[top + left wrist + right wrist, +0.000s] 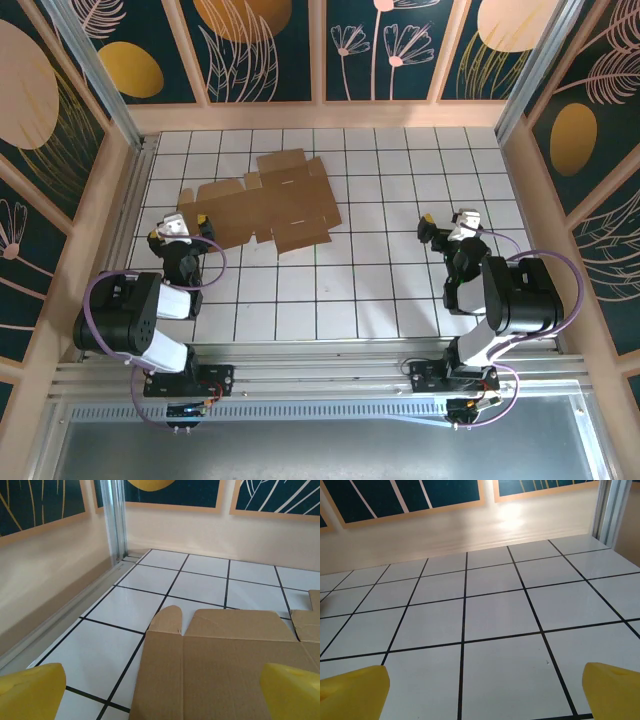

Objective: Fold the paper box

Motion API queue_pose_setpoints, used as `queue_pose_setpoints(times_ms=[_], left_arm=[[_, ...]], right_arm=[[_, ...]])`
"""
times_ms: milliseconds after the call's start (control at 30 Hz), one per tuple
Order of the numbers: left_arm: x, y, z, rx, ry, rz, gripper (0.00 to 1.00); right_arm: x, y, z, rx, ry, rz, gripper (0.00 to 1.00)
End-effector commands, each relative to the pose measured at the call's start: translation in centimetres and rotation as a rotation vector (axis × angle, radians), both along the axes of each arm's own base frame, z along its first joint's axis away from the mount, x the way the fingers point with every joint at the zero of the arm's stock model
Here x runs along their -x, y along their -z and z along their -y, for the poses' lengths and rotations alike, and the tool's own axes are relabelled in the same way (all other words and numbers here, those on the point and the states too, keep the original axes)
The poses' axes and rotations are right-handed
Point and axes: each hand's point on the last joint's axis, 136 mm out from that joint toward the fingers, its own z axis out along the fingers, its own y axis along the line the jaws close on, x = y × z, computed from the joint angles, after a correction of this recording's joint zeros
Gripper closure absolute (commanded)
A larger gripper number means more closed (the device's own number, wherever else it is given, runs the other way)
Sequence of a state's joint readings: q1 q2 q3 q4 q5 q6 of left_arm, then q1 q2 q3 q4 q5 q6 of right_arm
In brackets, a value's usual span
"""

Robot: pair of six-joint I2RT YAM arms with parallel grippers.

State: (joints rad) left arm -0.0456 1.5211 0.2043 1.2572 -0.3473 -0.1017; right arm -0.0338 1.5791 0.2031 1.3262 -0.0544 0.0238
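The box (262, 205) lay flat on the table (400, 170), left of centre and toward the far side. It was an open sheet of brown cardboard with its flaps and slots spread out. We judged the task not yet begun: no panel stood up and no flap was tucked, so every fold was left to make. In the left wrist view the sheet's far left corner, with one rounded tab, lay flat on the white tiles, and we saw creases but no bends.

The left gripper (190, 225) sat at the sheet's near left corner. Its yellow fingers (30, 690) stood wide apart and held nothing. The cardboard ran between them in the wrist view, but we could not tell whether they touched it. The right gripper (447, 225) was well apart from the box, over bare tiles on the right side, its jaws also spread wide and empty.

We found no brand, label or writing to read on the cardboard, the arms or the table. The walls (270, 50) around the table carried only painted leaves, flowers and orange ovals on dark blue.
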Motion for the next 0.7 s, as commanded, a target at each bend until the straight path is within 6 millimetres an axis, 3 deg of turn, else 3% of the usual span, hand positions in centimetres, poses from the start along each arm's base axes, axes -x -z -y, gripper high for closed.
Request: queue_pose_setpoints(times_ms=[0,500,667], left_arm=[[-0.5,-1.7,0.0,0.017,0.004,0.068,0.01],[-0.5,-1.8,0.6,0.005,0.046,0.069,0.01],[0.9,-3.7,0.3,0.01,0.029,0.127,0.01]], right_arm=[[-0.4,-1.3,0.3,0.015,0.008,0.04,0.01],[-0.2,-1.4,-0.1,0.019,-0.015,0.047,0.01],[1.1,-4.9,0.2,0.038,0.05,0.102,0.01]])
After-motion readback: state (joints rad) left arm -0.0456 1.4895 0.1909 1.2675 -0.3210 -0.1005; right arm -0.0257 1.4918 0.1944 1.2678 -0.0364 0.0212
